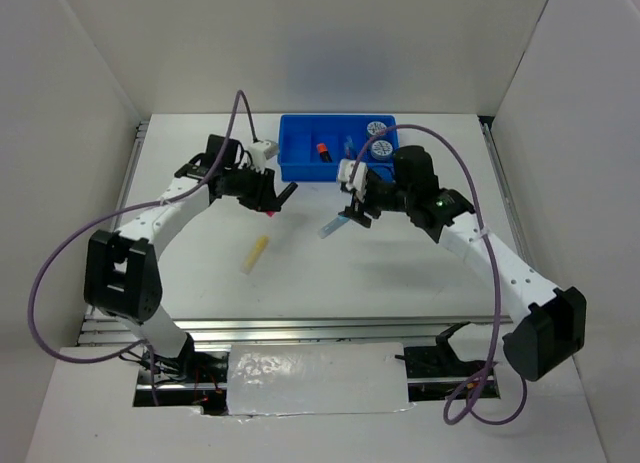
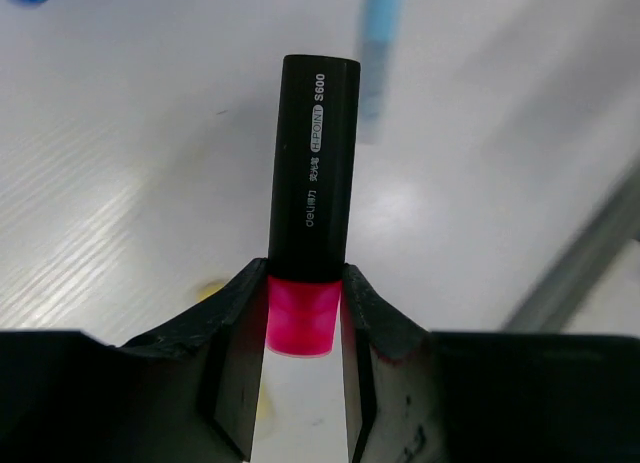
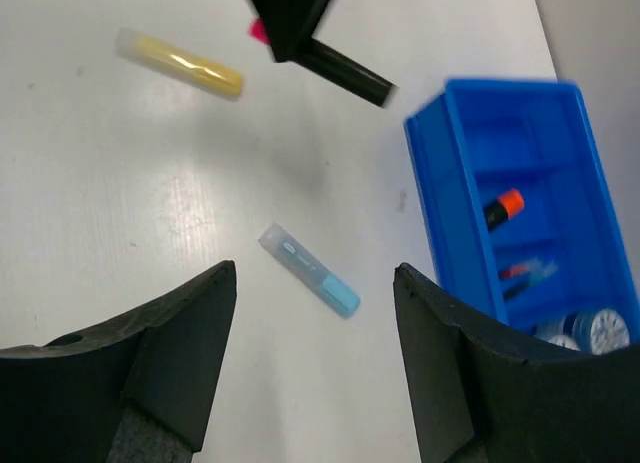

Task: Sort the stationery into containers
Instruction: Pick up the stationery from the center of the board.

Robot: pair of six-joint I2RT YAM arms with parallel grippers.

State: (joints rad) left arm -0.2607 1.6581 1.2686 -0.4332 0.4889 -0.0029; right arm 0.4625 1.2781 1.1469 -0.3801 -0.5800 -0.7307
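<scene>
My left gripper is shut on a pink highlighter with a black cap, held above the table just left of the blue tray; it also shows in the right wrist view. My right gripper is open and empty above a light blue highlighter lying on the table. A pale yellow highlighter lies on the table at centre left, also in the right wrist view. The tray holds an orange highlighter, a thin blue pen and two patterned rolls.
White walls enclose the table on three sides. The tray stands at the table's far middle. A metal rail runs along the near edge. Purple cables loop over both arms.
</scene>
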